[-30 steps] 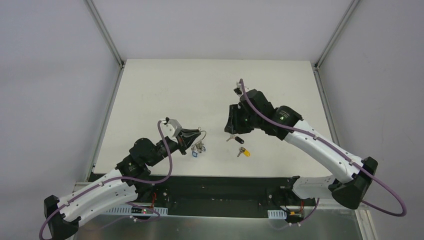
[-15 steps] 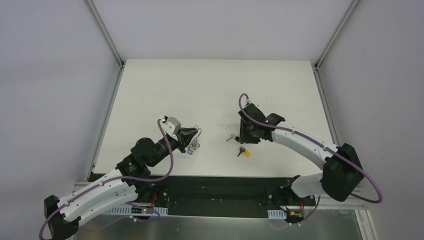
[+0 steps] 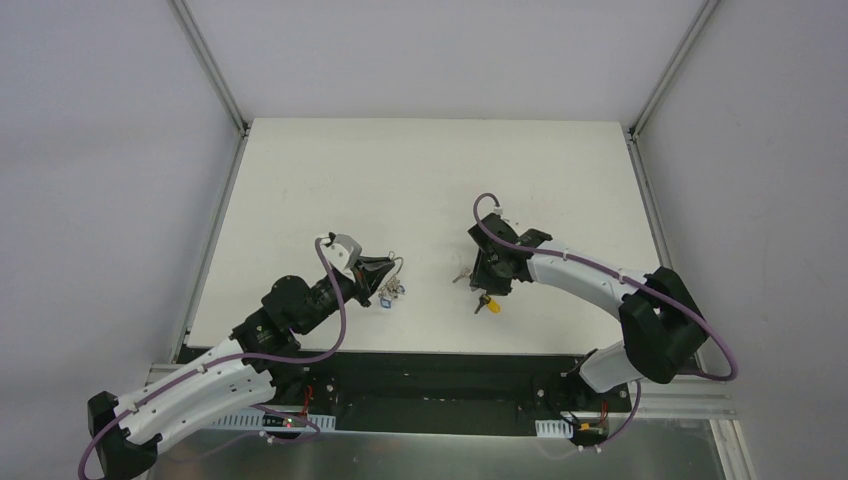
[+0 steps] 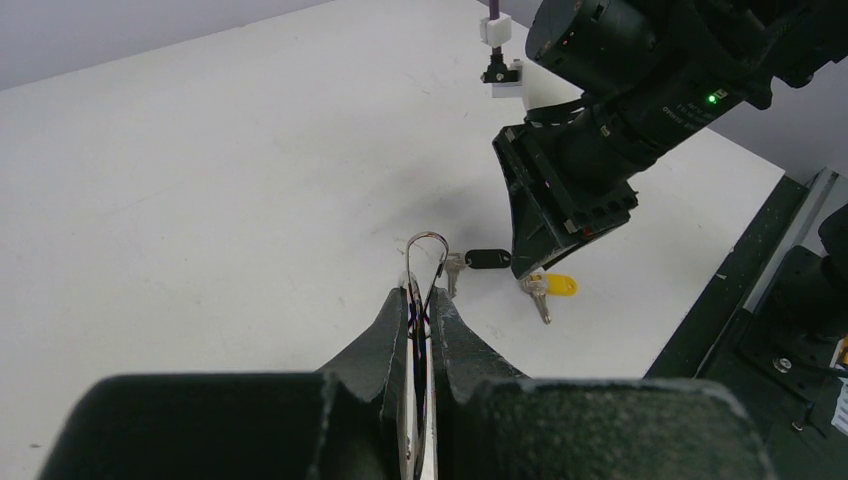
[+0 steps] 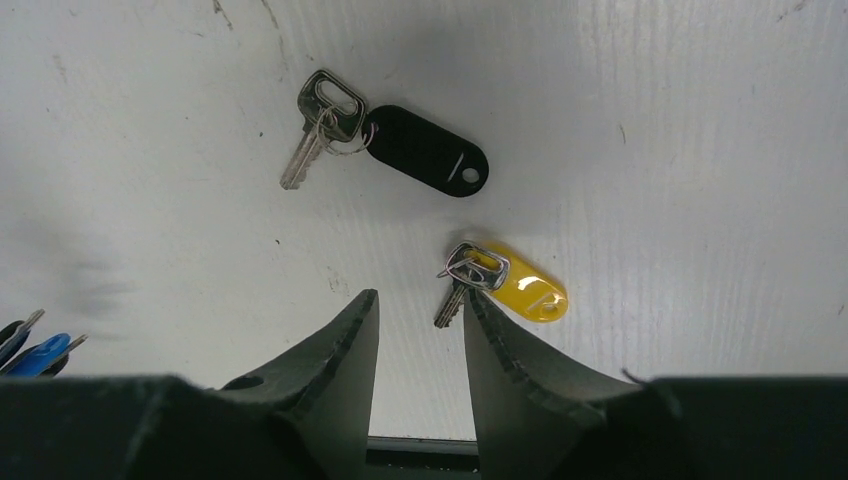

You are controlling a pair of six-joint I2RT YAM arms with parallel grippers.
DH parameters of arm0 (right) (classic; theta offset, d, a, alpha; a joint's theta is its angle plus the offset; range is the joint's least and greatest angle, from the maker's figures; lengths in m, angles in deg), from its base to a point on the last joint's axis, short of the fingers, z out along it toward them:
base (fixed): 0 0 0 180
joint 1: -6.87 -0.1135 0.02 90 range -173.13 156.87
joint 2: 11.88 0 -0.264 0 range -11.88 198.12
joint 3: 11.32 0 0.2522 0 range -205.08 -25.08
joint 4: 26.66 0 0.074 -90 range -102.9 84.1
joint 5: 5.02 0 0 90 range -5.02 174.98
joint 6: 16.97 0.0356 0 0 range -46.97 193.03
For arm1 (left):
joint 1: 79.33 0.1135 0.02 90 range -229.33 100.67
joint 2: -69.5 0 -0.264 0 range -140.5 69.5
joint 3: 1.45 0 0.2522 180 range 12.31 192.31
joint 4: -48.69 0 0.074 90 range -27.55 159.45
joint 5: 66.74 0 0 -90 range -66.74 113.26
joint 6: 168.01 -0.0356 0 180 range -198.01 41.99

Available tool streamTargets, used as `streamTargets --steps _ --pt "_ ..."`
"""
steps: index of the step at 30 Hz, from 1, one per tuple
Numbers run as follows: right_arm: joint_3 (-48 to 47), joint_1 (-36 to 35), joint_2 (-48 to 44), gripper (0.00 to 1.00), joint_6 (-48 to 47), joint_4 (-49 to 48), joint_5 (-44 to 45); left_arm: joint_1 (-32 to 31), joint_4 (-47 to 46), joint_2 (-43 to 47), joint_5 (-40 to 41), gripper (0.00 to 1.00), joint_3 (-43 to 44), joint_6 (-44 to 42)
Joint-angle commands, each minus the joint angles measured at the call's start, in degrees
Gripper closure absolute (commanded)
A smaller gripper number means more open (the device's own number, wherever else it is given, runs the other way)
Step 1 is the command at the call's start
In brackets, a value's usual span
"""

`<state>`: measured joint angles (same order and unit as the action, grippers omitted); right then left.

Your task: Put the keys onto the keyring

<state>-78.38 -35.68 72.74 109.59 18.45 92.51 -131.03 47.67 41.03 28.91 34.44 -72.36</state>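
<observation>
My left gripper (image 3: 383,277) is shut on the keyring (image 4: 427,250). Its thin wire loop sticks out past the fingertips, and its keys and blue tag (image 3: 389,293) hang below. My right gripper (image 5: 420,300) is open and empty, pointing down just above the table. The key with the yellow head cover (image 5: 505,280) lies right at its right fingertip. The key with the black head cover (image 5: 400,140) lies farther ahead. Both show in the left wrist view, black (image 4: 487,259) and yellow (image 4: 560,286), under the right gripper (image 4: 560,215). From above only the yellow one (image 3: 490,306) shows clearly.
The white table (image 3: 420,180) ends in a dark front edge (image 3: 450,358) close in front of the keys. The tips of the blue tags (image 5: 35,355) show at the lower left of the right wrist view. Grey walls and metal rails enclose the table.
My right arm has swung toward the near edge and lowered its gripper over the two loose keys. My left gripper has barely shifted, still holding the keyring.
</observation>
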Motion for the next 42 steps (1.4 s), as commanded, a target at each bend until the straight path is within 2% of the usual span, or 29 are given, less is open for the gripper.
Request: streamTargets --steps 1,10,14,20,28,30,33,38,42 --pt "0.3 0.3 0.8 0.61 5.1 0.3 1.3 0.1 -2.6 1.0 0.2 1.00 1.3 1.5" --pt "-2.5 0.5 6.4 0.63 6.2 1.6 0.1 0.0 -2.3 1.6 0.1 1.00 1.2 1.8" --pt "-3.2 0.8 6.8 0.66 6.1 1.7 0.5 0.1 -2.3 2.0 0.1 1.00 1.1 1.9" --pt "-3.3 1.3 7.3 0.75 5.6 2.1 0.4 0.1 -2.0 2.2 0.1 1.00 1.0 1.9" --pt "-2.7 1.4 8.0 0.76 5.0 2.1 -0.4 0.1 -1.7 2.3 -0.1 1.00 1.1 2.0" --pt "-2.5 1.5 8.1 0.82 4.8 2.2 -0.6 0.1 -1.6 2.3 -0.1 1.00 1.1 2.0" --pt "-2.1 1.5 7.6 1.00 4.7 2.1 -0.4 0.1 -1.6 2.4 0.1 1.00 1.0 1.9" --pt "-1.4 1.4 5.1 1.00 4.7 2.1 0.5 0.1 -1.6 2.4 0.4 1.00 0.9 1.9" --pt "-0.3 1.4 -0.5 1.00 4.0 1.5 1.2 0.0 -1.6 2.4 0.3 1.00 0.9 1.8"
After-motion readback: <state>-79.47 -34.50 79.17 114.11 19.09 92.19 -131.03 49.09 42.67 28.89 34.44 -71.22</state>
